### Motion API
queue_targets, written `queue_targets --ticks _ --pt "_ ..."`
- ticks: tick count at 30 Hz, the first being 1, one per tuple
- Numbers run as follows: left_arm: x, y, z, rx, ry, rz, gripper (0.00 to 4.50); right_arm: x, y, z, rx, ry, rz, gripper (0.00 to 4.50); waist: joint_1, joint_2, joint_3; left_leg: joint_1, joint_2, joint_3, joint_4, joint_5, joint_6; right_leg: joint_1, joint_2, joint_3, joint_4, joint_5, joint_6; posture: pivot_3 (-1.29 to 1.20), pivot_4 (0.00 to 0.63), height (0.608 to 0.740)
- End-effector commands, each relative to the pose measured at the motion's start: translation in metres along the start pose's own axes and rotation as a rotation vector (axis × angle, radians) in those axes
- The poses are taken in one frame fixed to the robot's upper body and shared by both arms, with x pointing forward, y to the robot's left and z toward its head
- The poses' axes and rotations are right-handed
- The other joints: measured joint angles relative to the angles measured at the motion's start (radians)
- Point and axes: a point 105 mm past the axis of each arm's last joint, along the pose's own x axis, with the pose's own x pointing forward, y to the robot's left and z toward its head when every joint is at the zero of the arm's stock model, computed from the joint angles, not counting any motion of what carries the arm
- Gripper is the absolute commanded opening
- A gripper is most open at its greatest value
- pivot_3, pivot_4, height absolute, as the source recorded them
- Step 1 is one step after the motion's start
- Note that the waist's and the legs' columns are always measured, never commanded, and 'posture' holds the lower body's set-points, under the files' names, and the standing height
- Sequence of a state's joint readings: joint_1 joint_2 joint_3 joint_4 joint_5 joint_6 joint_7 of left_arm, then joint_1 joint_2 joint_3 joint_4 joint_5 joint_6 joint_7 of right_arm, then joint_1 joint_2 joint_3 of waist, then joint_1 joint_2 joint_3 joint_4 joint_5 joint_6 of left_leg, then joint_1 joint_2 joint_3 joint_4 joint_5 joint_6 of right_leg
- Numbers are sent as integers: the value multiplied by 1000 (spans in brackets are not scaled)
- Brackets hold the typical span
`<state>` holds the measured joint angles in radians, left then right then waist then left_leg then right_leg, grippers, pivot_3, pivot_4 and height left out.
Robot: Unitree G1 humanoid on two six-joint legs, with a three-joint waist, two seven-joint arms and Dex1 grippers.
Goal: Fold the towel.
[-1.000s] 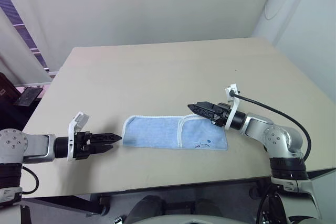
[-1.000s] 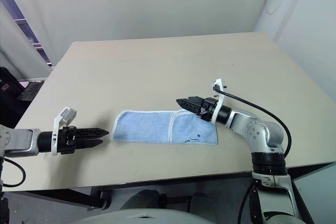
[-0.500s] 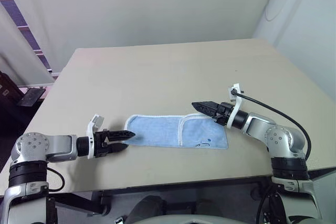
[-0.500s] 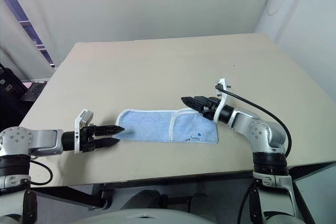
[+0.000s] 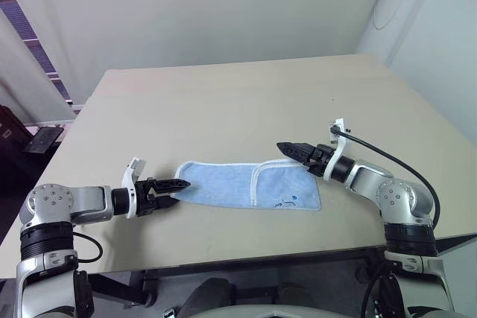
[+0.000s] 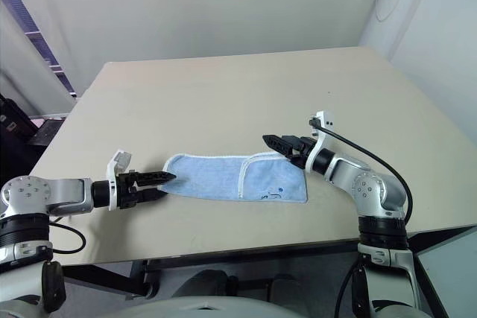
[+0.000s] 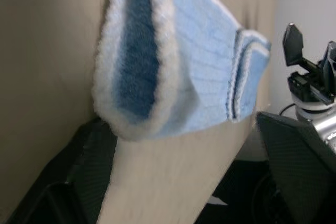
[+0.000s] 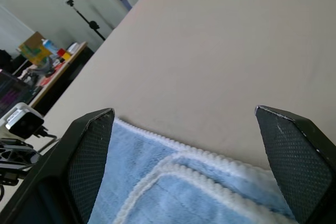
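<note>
The light blue towel (image 5: 238,184) with white edging lies as a long folded strip on the beige table (image 5: 223,102), its right part doubled over, a small dark figure (image 5: 289,201) near its front right corner. My left gripper (image 5: 177,184) is at the strip's left end. In the left wrist view that end of the towel (image 7: 199,66) curls up between the spread fingers (image 7: 294,150), touching one of them. My right gripper (image 5: 289,148) hovers open over the towel's far right corner, and its fingers (image 8: 89,150) straddle the white edge of the towel (image 8: 173,192).
The table's front edge (image 5: 246,258) runs close below the towel, and its left edge (image 5: 71,132) drops off toward dark furniture (image 5: 30,139). Bare tabletop stretches behind the towel up to the wall.
My left gripper has slid right, from a gap beside the towel to its left end, which now sits between the fingers. The right gripper has hardly moved.
</note>
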<state>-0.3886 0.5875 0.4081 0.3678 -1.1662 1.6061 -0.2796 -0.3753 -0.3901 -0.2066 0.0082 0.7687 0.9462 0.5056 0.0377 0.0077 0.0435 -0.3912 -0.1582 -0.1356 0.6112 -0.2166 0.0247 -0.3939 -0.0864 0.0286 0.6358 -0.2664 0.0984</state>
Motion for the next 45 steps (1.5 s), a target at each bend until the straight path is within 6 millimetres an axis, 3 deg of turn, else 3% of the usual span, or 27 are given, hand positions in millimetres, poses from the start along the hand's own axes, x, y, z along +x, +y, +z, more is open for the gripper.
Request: queue_targets --ticks 1,8,9,14,18,23,29,33,38,45 --pt "-3 -8 7 33 -19 -18 2807 2 6 13 -32 -47 15 4500 0 0 0 0 0 0 0 0 0 0 0 0 0 0 0 0 0 740" --pt "-7 -14 9 91 2 -15 197 -1 1 14 -42 -47 -7 4500 0 0 0 -1 0 0 -1 0 0 -1 1 1 -2 -1 3 0 0 740" --pt "-7 -15 9 111 9 -10 33 -1 2 14 -43 -48 -6 4500 0 0 0 -1 0 0 -1 0 0 -1 1 1 -3 -1 3 0 0 740" --pt "-12 -40 23 213 -1 -83 33 -5 5 14 -78 -58 8 4500 1 -1 1 -2 0 0 -3 0 0 -2 1 2 -4 -2 3 0 0 740" --pt "0 -79 31 340 23 -202 33 -23 18 17 -169 -83 73 4500 3 -2 1 -3 0 0 -3 0 0 -2 0 2 -5 -2 3 0 0 740" --pt "25 -121 10 461 182 -370 33 -49 18 26 -249 -99 65 4500 0 -2 2 -4 -1 0 -3 0 0 -2 0 2 -6 -3 6 0 0 740" --pt "65 -160 -22 558 359 -561 33 -73 -5 34 -287 -134 -92 4500 1 -4 2 -5 0 0 -3 0 0 -3 0 2 -5 -3 6 0 0 740" --pt "99 -170 -40 603 435 -606 33 -83 -13 38 -274 -173 -164 4500 3 -4 2 -13 0 0 1 0 0 -8 -1 2 -6 -3 5 0 0 740" --pt "137 -161 -62 633 528 -569 33 -91 -15 32 -264 -192 -222 4500 0 -4 3 -17 -1 0 3 0 0 -10 -1 2 -5 -1 8 0 0 740" --pt "178 -163 -74 641 530 -544 33 -98 -23 26 -238 -228 -306 4500 4 -6 4 -18 -1 0 3 0 1 -10 -1 2 -5 -1 8 0 0 740"
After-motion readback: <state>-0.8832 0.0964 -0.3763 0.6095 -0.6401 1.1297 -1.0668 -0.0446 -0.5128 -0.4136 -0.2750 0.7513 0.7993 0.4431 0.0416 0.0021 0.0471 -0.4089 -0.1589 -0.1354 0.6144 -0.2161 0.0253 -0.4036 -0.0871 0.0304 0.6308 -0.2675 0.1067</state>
